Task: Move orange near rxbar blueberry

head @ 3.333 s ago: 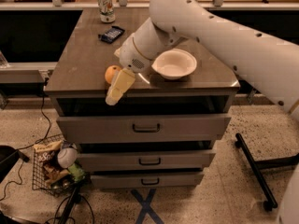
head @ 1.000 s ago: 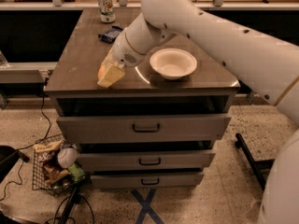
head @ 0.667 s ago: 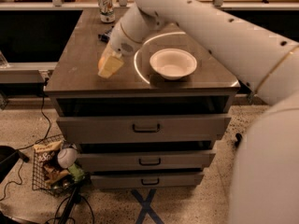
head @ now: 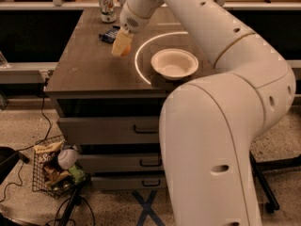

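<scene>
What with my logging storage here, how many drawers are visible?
3, stacked under the tabletop: top drawer, middle drawer, bottom drawer, each partly hidden behind the arm. The end effector hovers over the tabletop near the rxbar blueberry.

Warm, dimmish light from overhead. My gripper (head: 121,44) hangs over the tabletop's (head: 84,69) far-left part, lit pale yellow. Bright curved glare arc (head: 139,60) on the top, round the white bowl's (head: 174,63) left side. My arm (head: 225,126) is brightest, nr washed out. Deep shadow under the top's overhang & in bg left.
</scene>
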Tool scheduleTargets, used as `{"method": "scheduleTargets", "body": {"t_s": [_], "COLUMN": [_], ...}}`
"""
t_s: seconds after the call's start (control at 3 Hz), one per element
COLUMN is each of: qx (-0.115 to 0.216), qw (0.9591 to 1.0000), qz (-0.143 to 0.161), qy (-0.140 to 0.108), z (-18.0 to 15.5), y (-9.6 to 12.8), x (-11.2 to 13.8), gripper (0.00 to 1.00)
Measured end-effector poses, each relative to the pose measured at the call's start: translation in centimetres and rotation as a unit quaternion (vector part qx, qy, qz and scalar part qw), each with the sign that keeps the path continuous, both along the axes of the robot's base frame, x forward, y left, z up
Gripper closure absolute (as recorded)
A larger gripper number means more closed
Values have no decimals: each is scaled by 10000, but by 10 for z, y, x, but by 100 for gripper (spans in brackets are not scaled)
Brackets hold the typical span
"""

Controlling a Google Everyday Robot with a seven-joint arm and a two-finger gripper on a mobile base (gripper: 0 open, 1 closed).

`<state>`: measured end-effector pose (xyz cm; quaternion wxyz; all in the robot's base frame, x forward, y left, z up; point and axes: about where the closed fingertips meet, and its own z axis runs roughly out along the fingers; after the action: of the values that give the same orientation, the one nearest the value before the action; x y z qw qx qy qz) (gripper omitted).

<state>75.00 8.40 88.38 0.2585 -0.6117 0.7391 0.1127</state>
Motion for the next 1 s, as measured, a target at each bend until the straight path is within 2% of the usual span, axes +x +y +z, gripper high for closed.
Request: {"method": "scheduleTargets", "body": {"t_s": [0.33, 0.67, 1.0], "qx": [323, 762, 762], "qw": [9969, 9858, 9858], "qz": [-596, -1168, -1167], "qy": [-408, -933, -932], "z": [39, 79, 79], "y": [-18, -39, -39], "x": [35, 58, 58], "gripper": [100, 100, 100]}}
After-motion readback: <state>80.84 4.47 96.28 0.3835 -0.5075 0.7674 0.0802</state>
